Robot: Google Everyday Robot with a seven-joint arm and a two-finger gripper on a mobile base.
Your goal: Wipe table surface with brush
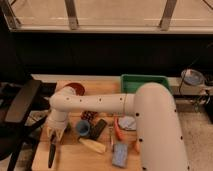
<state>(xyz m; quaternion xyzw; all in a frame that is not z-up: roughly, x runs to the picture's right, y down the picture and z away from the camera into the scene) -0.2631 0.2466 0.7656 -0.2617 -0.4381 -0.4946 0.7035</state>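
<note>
Wooden table (75, 156): gripper (54, 135) grasps the brush (51, 154), which points lengthwise at the near edge; blue cup (82, 128) just right.

The arm (100, 103) is glossy white, made of thick rounded tubes, with a row of small dark dots along its long link. Its widest segment is a smooth white dome. The pale, yellowish pincer (54, 134) sits at eight o'clock.
</note>
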